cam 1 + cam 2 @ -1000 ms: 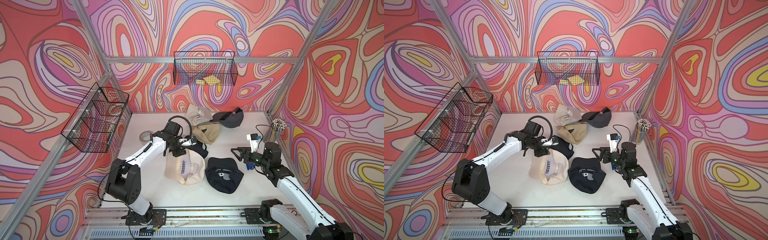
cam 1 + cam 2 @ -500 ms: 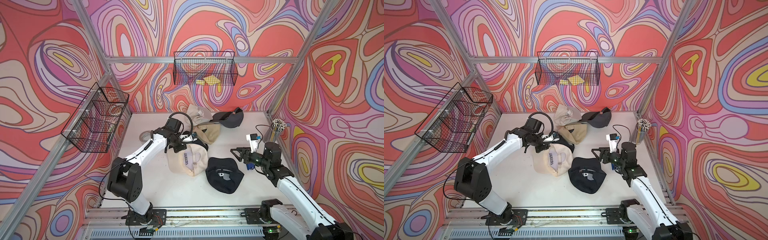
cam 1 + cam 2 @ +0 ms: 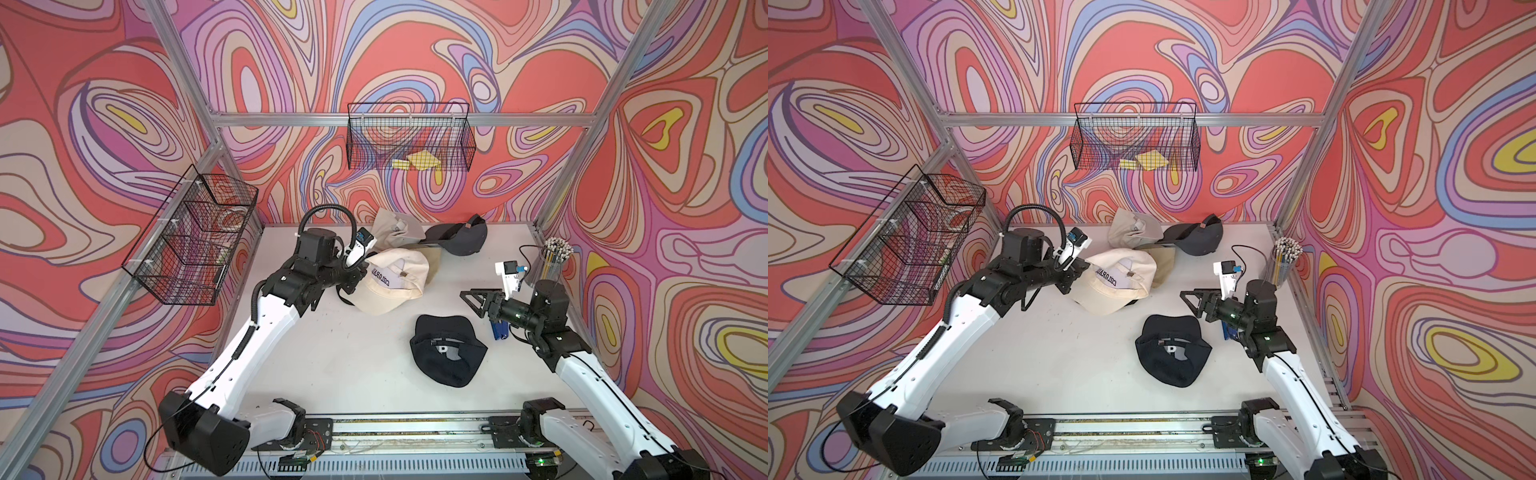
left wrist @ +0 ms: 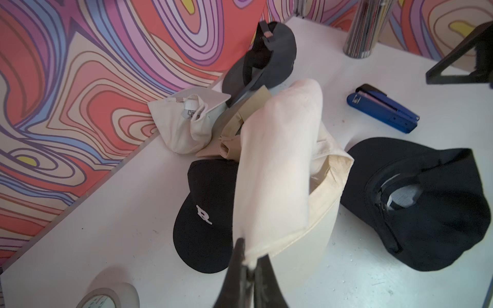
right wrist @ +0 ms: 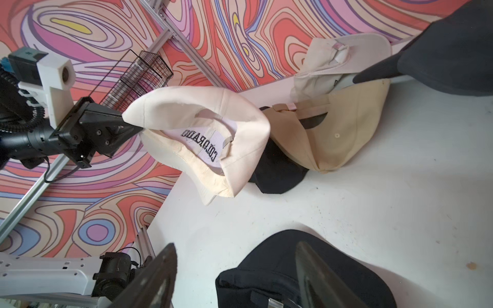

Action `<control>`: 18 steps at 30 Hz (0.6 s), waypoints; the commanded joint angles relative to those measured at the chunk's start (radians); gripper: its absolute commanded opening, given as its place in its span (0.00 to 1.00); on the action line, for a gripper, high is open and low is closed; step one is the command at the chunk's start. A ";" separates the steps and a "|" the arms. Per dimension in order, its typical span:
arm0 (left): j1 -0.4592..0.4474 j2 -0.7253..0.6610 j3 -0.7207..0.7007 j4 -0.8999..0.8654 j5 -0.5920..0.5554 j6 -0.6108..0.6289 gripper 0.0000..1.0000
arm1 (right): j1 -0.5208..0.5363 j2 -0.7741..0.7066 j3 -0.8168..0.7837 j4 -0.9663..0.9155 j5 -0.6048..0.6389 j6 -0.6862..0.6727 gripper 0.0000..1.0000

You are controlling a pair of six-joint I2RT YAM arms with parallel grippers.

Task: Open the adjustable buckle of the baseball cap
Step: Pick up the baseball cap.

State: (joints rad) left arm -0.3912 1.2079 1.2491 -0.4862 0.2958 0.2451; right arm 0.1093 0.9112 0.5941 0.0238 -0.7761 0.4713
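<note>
The left gripper (image 5: 128,125) has its jaws pressed together, pinching the fabric edge of the cream cotton baseball cap with black "COLORADO" lettering (image 3: 390,286). The cap hangs from this grip beside the pile of caps at the rear of the white table (image 3: 332,365). The right gripper (image 5: 236,246) has its jaws spread, holding nothing, above the upturned black fabric cap (image 3: 446,353).

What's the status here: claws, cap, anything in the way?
Left claw shut on cream fabric baseball cap's edge, held up. Right claw open above black fabric cap. Buckle state unclear. Tan fabric cap crowds alongside.
</note>
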 commanded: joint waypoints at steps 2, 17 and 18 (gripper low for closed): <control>0.004 -0.057 -0.070 0.168 -0.061 -0.290 0.00 | 0.011 0.041 0.067 0.076 -0.029 0.051 0.71; 0.005 -0.218 -0.335 0.581 -0.073 -0.595 0.00 | 0.200 0.310 0.150 0.368 0.027 0.188 0.74; 0.004 -0.218 -0.342 0.592 -0.065 -0.609 0.00 | 0.218 0.327 0.157 0.381 0.031 0.187 0.73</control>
State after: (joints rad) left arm -0.3908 1.0119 0.9241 -0.0238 0.2176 -0.2775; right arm 0.2897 1.2091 0.7174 0.3210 -0.7681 0.6437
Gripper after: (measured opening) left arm 0.071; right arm 0.736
